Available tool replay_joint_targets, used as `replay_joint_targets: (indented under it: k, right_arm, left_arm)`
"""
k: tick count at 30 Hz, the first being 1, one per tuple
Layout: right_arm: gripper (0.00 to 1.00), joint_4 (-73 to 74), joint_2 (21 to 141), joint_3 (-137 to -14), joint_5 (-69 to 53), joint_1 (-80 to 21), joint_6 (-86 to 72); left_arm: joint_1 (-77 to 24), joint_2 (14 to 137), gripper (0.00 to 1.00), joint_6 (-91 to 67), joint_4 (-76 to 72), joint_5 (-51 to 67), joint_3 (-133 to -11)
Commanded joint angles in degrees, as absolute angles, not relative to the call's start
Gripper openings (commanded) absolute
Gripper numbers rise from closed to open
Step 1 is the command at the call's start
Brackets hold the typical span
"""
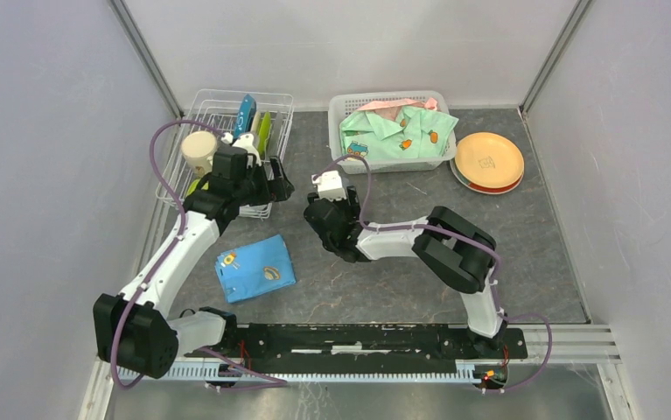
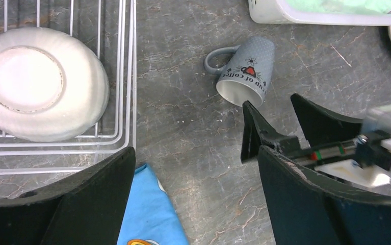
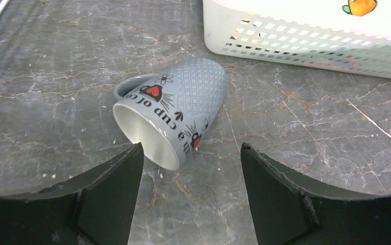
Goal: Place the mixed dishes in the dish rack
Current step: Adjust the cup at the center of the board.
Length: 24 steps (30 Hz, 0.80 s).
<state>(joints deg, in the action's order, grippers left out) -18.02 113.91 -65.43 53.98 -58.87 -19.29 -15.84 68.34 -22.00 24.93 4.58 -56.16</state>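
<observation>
- A grey printed mug (image 3: 183,102) lies on its side on the bench (image 1: 384,280), between the dish rack (image 1: 213,109) and the white latticed basket (image 3: 310,41), with its open mouth turned toward the right jaws.
- The mug's rim sits just ahead of the gap between the right jaws' tips, nearer the left-hand finger (image 3: 111,194). Whether that tip touches the rim cannot be told.
- The right jaws are spread wide, low over the bench, and hold nothing.
- The left jaws hang at the rack's near right corner, spread wide, with nothing between them.
- An upturned white bowl (image 2: 40,84) rests inside the rack, off to the side of the left jaws and apart from them.
- The rack also holds a beige mug (image 1: 199,150), a blue plate (image 1: 244,114) and a lime-green plate (image 1: 264,133), both plates on edge.
- An orange plate (image 1: 487,157) is stacked on a red plate (image 1: 489,187) right of the basket, well apart from both jaws.
- A folded blue cloth (image 1: 255,269) lies just beside the rack's near edge.
</observation>
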Motion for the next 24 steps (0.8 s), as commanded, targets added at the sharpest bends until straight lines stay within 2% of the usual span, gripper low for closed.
replay_joint_targets:
  k: [1,4,10,14,22,24]
  right_arm:
    - [0.75,-18.73,117.67,-69.92,58.80,-58.86,-15.59]
    - [0.70,-21.20,118.66,-69.21,59.52,-58.88,-13.92]
    - [0.51,-25.06,117.23,-64.70,60.06,-58.88,-12.52]
    - [0.34,-34.40,113.47,-57.02,58.07,-58.79,-8.63]
    - [0.10,-46.53,103.62,-42.56,50.99,-58.77,-4.66]
    - [0.01,-51.54,101.00,-38.52,47.52,-58.75,-2.23]
  left_arm:
    - [-15.73,65.88,0.94,-20.78,22.60,2.98,-55.84]
    - [-15.73,65.85,0.92,-21.12,22.25,2.98,-55.40]
    - [-15.67,66.76,0.91,-20.77,21.72,5.43,-55.26]
    - [-15.73,66.81,0.90,-20.72,21.62,6.37,-55.35]
    - [-15.66,66.01,0.87,-21.12,22.80,7.62,-56.06]
    - [-15.71,66.09,0.86,-21.25,22.63,10.07,-56.16]
